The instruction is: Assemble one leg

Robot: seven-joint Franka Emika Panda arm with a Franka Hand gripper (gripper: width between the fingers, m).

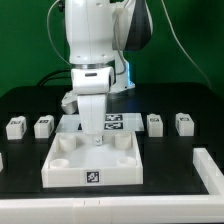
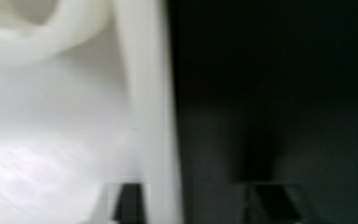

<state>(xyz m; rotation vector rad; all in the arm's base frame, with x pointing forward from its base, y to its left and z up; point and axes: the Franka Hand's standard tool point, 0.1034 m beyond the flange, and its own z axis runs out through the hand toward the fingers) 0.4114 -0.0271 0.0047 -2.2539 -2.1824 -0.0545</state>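
Looking through the exterior view, I see the arm reaching straight down at the middle, with the fingers low over the rear part of the white tray-like part on the black table. The legs lie in a row on the table, away from the fingers. The left outer leg and left inner leg are on the exterior view's left. The right inner leg and right outer leg are on its right. The marker board lies just behind the tray-like part.

In the wrist view, I make out the two dark fingers standing apart with the part's white wall between them. One is beside the part's white wall, near a round socket.
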